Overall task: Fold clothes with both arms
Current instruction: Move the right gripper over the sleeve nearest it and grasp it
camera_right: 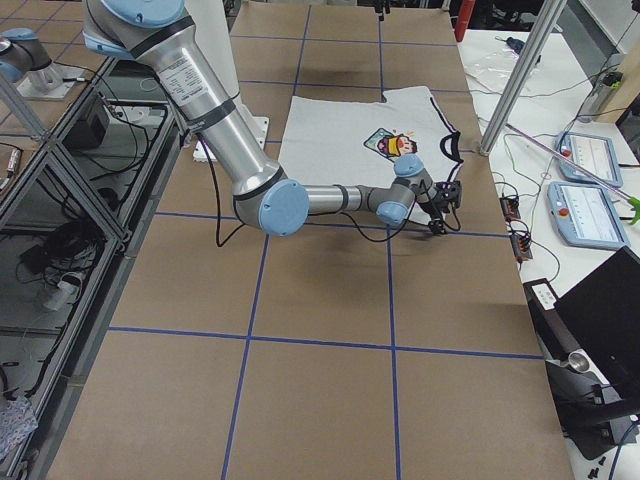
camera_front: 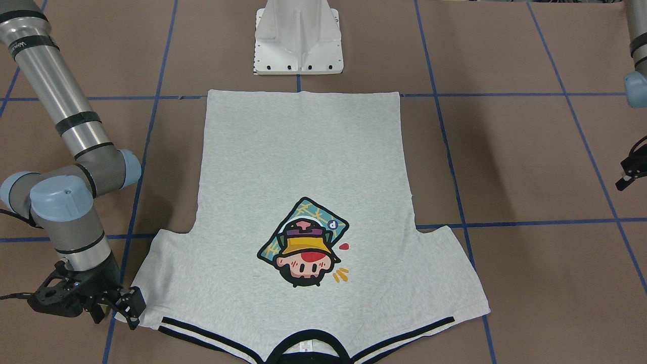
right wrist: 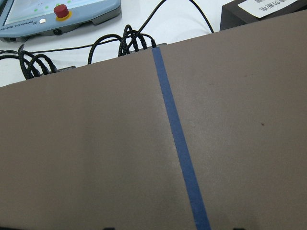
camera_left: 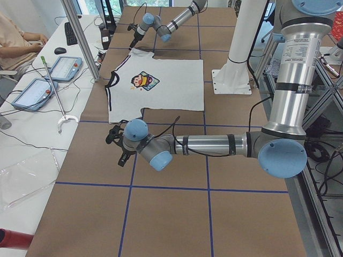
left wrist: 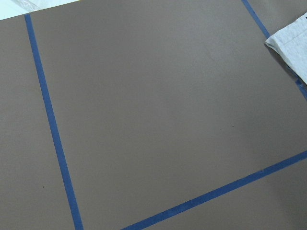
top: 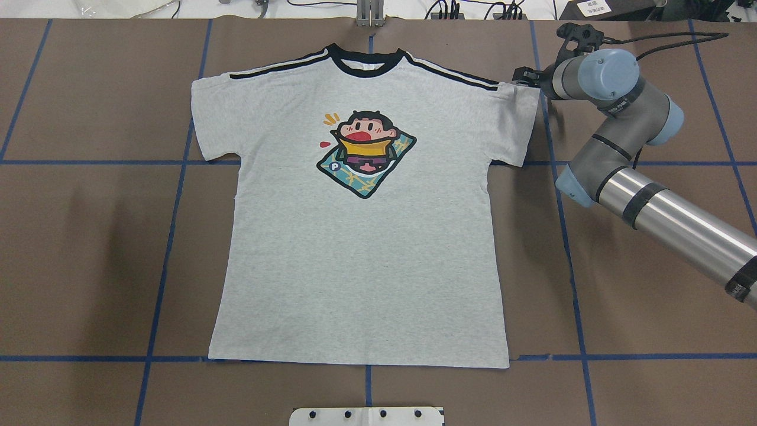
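Note:
The light grey T-shirt [top: 361,254] lies flat and face up on the brown table, with its black collar [top: 366,62] at the far edge and its hem [camera_front: 303,93] near the robot's base. My right gripper [camera_front: 115,312] is open and low at the outer edge of the sleeve with the striped shoulder trim; one finger touches the sleeve corner. It also shows in the overhead view [top: 523,76]. My left gripper [camera_front: 626,174] hovers over bare table, well clear of the other sleeve, with its fingers apart. A sleeve corner [left wrist: 292,43] shows in the left wrist view.
The white pedestal base [camera_front: 298,40] stands just behind the hem. Blue tape lines [top: 171,236] grid the table. Beyond the far edge are cables [right wrist: 129,40], tablet controllers [camera_left: 64,67] and a metal post [camera_left: 80,37]. A person [camera_left: 16,37] sits at that side bench.

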`<state>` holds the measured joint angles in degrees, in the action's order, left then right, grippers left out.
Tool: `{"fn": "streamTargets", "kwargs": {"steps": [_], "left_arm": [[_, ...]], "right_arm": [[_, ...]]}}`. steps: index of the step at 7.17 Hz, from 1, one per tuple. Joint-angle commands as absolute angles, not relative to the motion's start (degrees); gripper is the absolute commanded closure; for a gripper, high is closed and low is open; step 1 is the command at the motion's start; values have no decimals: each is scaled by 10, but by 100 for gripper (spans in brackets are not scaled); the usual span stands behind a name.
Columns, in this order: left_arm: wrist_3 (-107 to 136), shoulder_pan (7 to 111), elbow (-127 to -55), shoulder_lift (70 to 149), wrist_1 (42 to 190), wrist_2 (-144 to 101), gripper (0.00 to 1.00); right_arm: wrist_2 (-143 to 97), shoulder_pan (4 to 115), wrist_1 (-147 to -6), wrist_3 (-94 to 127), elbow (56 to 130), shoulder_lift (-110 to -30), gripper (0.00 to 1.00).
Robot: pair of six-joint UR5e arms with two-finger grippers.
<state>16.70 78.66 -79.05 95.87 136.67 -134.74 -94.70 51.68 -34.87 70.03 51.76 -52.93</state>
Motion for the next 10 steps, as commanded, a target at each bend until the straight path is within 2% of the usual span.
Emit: {"fn": "streamTargets", "kwargs": {"steps": [1, 4, 6, 8, 9, 10], "left_arm": [[167, 787, -790, 958, 1367, -1347, 0], [167, 787, -790, 958, 1367, -1347, 0], [167, 787, -791, 957, 1368, -1347, 0], [168, 787, -792, 956, 1368, -1348, 0], [168, 787, -792, 956, 1368, -1349, 0], [168, 787, -792, 955, 1368, -1349, 0]], "right_arm": [[-947, 517, -348, 700, 518, -526, 100], [-949, 519, -349, 703, 579, -549, 100], [-952, 515, -348, 694, 592, -569, 100], [-950, 516, -348, 694, 589, -574, 37], [-947, 515, -349, 697, 585, -570, 22], [-946, 515, -349, 697, 578, -570, 22]]}}
